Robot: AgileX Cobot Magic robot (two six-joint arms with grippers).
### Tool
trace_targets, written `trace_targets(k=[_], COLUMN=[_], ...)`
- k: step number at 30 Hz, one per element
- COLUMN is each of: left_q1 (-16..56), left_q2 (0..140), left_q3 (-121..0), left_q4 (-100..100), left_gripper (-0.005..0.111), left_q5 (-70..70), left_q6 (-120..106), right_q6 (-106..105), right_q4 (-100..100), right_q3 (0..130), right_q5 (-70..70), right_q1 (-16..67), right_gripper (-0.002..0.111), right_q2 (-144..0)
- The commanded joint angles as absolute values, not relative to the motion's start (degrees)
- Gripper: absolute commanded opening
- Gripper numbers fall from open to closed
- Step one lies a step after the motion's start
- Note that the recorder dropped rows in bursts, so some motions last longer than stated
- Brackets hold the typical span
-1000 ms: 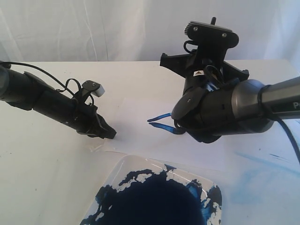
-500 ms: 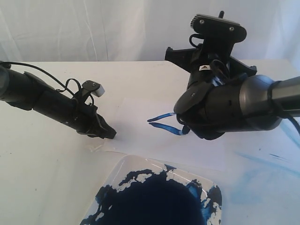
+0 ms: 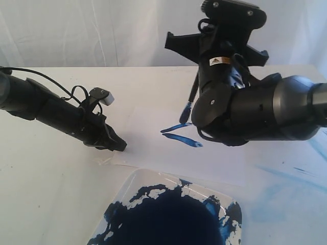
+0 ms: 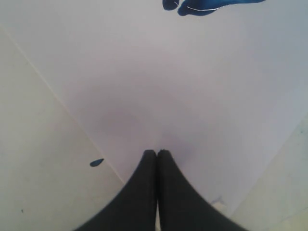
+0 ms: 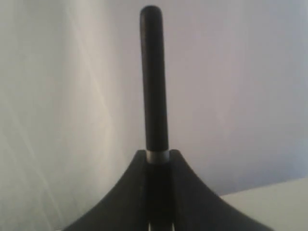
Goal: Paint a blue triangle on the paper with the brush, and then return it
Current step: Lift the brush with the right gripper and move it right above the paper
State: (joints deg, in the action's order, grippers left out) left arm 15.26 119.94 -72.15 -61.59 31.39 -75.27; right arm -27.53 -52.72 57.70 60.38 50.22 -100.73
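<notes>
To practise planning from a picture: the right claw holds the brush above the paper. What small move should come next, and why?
Probably lower the brush in the right claw onto the paper and paint the closing side: the blue triangle shows only two strokes, open at one end, and the tip appears lifted.

Triangle strokes [image 3: 174, 127] on paper [image 3: 148, 148]; tray [image 3: 125, 194] in front of paper; brush [image 3: 193, 92] above strokes

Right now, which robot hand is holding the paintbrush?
The right hand, the one up above the paper, grips the brush between its fingers. The left hand is shut with nothing in it.
</notes>
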Motion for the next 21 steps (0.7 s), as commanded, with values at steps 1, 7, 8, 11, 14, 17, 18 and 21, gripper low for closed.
trace_targets(k=[1, 7, 8, 11, 14, 17, 18, 21], left_q1=[15.4, 15.4, 15.4, 15.4, 15.4, 15.4, 15.4, 15.4], left_q2=[119.6, 119.6, 119.6, 119.6, 119.6, 119.6, 119.6, 119.6], left_q3=[-71.7, -71.7, -71.7, -71.7, -71.7, -71.7, -71.7, -71.7], left_q4=[-61.6, -61.6, -61.6, -61.6, -61.6, -61.6, -61.6, -61.6], left_gripper=[0.000, 0.000, 0.000, 0.000, 0.000, 0.000, 0.000, 0.000], left_q5=[31.1, 31.1, 31.1, 31.1, 31.1, 31.3, 31.4, 31.4], left_q6=[-75.4, -75.4, -75.4, -75.4, -75.4, -75.4, -75.4, -75.4], right_q6=[-22.2, -20.2, -18.7, -17.5, -17.5, -17.5, -17.4, -17.4], right_q4=[-38.6, -38.6, -38.6, -38.6, -38.6, -38.6, -38.6, -39.2], right_q3=[58.2, 59.5, 59.5, 59.5, 59.8, 60.0, 60.1, 60.2], right_q5=[60.4, 60.4, 60.4, 60.9, 61.1, 61.6, 61.9, 61.9], right_q1=[50.2, 50.2, 50.2, 50.2, 50.2, 50.2, 50.2, 50.2], right_gripper=[0.000, 0.000, 0.000, 0.000, 0.000, 0.000, 0.000, 0.000], right_q2=[-103.0, -106.4, -106.6, -106.9, -107.3, -108.1, -108.3, -109.0])
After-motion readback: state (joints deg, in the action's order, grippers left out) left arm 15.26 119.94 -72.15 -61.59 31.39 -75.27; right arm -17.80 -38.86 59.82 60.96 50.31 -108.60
